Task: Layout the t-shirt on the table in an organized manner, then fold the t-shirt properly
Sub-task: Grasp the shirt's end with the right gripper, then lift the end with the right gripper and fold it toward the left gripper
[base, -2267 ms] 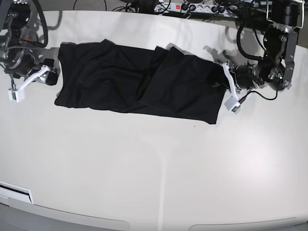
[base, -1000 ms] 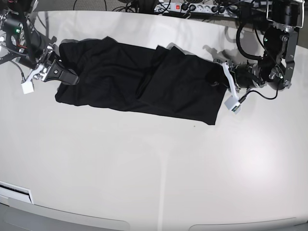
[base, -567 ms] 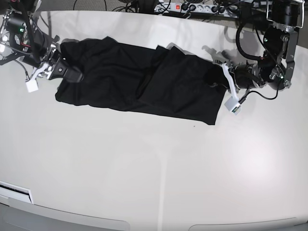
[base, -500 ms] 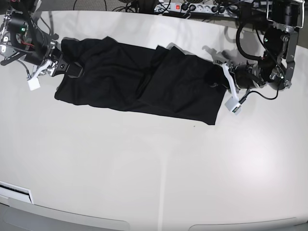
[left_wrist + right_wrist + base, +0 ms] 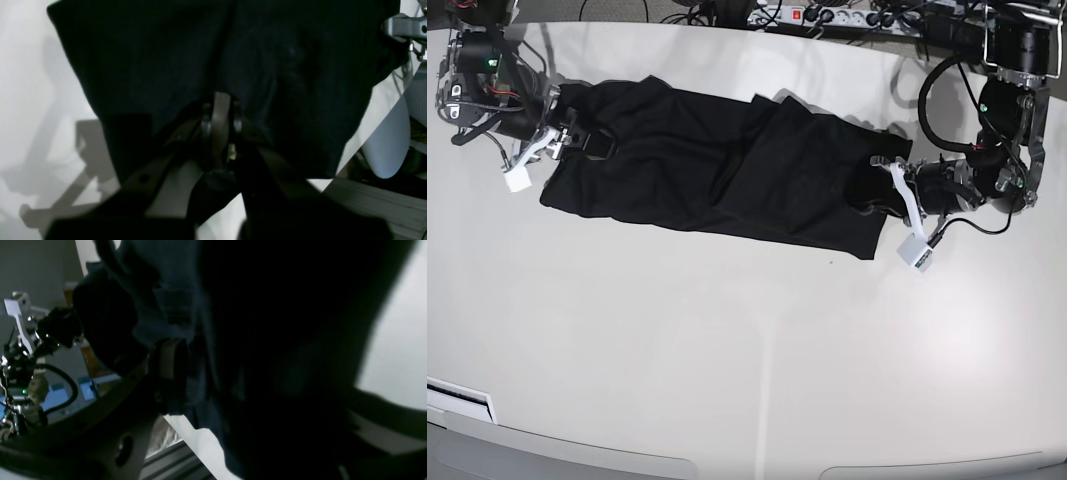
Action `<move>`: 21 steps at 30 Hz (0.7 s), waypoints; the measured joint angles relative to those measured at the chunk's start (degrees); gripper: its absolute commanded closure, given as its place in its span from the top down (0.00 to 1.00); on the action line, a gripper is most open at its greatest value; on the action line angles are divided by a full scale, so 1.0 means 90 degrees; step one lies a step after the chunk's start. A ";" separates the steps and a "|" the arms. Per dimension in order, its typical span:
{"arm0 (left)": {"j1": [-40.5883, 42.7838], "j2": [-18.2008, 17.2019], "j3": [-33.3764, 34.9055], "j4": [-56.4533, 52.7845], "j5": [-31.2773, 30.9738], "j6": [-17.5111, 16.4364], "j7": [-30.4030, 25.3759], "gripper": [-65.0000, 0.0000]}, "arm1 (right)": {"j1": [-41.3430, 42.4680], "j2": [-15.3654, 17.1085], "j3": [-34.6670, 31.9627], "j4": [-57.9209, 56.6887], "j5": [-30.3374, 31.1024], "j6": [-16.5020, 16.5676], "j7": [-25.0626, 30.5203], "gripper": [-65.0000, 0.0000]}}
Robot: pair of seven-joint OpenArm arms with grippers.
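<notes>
The t-shirt lies as a long, wrinkled black band across the far part of the table, stretched from one arm to the other, with a raised fold running through its middle and its near edge sagging toward the table's open front. At the end of the t-shirt on the base view's right, the left gripper sits right at the cloth's edge; the left wrist view shows its jaws pressed together with nothing caught between them, so it is not holding the t-shirt, and the cloth spreads out below them over the white surface. At the opposite end of the t-shirt, the right gripper reaches in over the corner of the cloth, its white finger standing just off the t-shirt's edge above the table. In the right wrist view the dark fabric fills most of the frame and lies against the pale pad of one finger, with cloth bunched around it, but the other finger is lost in darkness; these jaws are still parted around the t-shirt, not yet gripping it. Beyond the t-shirt's far side, a power strip and cables lie at the table's back edge.
</notes>
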 measured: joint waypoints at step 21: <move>0.0151 -0.0121 -0.2501 -0.0007 0.0002 -0.0017 0.0457 0.00 | 0.0090 0.0520 0.1324 0.3043 -0.1831 0.0002 -0.0498 0.00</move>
